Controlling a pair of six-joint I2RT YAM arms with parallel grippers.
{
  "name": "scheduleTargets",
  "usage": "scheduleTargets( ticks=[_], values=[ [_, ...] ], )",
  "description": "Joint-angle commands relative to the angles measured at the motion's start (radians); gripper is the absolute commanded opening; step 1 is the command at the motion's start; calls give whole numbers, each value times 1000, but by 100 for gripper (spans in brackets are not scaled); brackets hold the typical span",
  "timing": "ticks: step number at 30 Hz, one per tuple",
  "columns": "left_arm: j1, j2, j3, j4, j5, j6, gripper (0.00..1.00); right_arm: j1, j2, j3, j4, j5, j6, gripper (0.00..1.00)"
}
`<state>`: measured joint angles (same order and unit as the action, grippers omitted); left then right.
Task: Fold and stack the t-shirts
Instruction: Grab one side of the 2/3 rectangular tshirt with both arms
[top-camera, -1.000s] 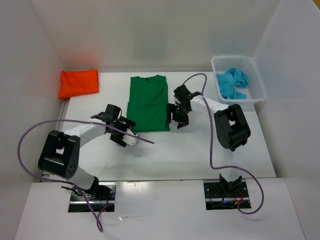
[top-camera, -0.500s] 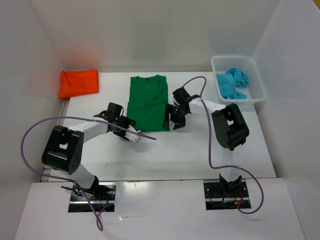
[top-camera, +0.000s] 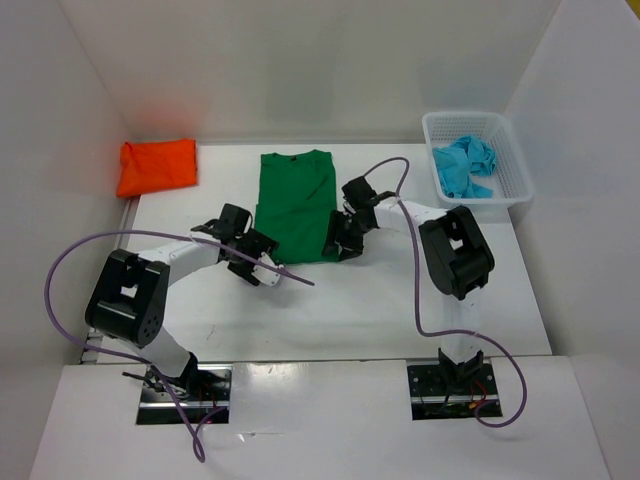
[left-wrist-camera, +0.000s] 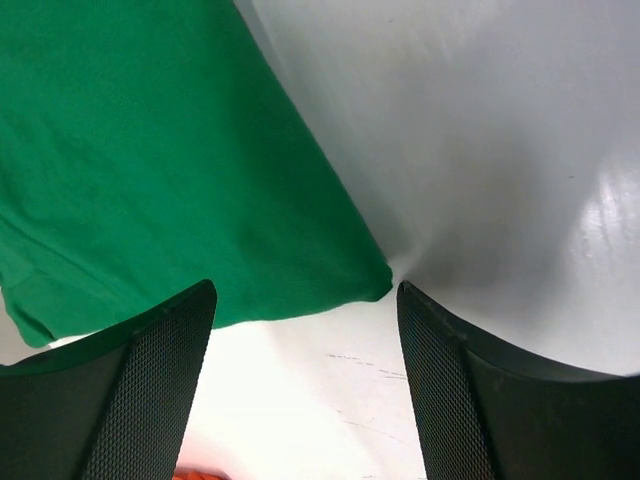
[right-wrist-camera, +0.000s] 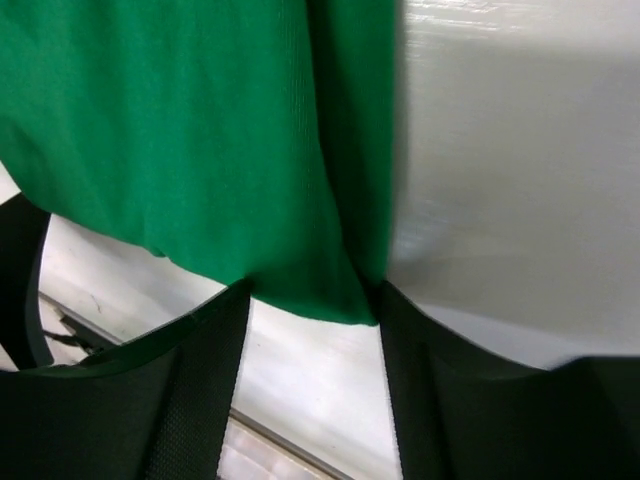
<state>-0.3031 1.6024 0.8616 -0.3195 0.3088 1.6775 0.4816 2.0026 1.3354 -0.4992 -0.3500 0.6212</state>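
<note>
We're taking the green t-shirt as our reference. It's lying flat on the tabletop as a tall rectangle, collar at the far end, hem pointing back toward the arm bases, with a crease running down its right part.

The left fingers are sitting at the shirt's near left corner. In the left wrist view we're seeing them spread wide. The left side edge is running across the gap and the corner is ending just beside one finger. Nothing is being gripped there.

The right fingers are sitting at the shirt's near right corner. In the right wrist view they're standing apart and straddling that corner. The cloth is reaching close to both inner faces, but we aren't seeing it pinched or lifted; it's lying flat.

The orange t-shirt is sitting folded into a compact rectangle, well off to the left of the green one, level with its collar.

The turquoise t-shirt is lying crumpled inside the white mesh basket, well off to the right of the green one, also level with its collar.

A purple cable from the left arm is poking out just on the near side of the green shirt's hem
</note>
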Motion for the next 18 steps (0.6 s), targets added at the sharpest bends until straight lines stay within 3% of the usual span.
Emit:
scheduleTargets(
  ticks=[1, 2, 6, 9, 11, 18],
  values=[
    [-4, 30, -4, -141, 3, 30, 81, 22, 51, -1, 4, 14, -2, 54],
    [-4, 30, 7, -154, 12, 30, 81, 22, 51, -1, 4, 14, -2, 49],
    [-24, 41, 25, -110, 35, -56, 58, 22, 51, -1, 4, 14, -2, 20],
    [-47, 65, 34, -40, 24, -120, 27, 22, 51, -1, 4, 14, -2, 0],
    [-56, 74, 45, -39, 24, -134, 1, 22, 51, -1, 4, 5, -2, 0],
    [-45, 39, 106, -205, 96, -242, 0, 22, -42, -47, -71, -29, -73, 0]
  ],
)
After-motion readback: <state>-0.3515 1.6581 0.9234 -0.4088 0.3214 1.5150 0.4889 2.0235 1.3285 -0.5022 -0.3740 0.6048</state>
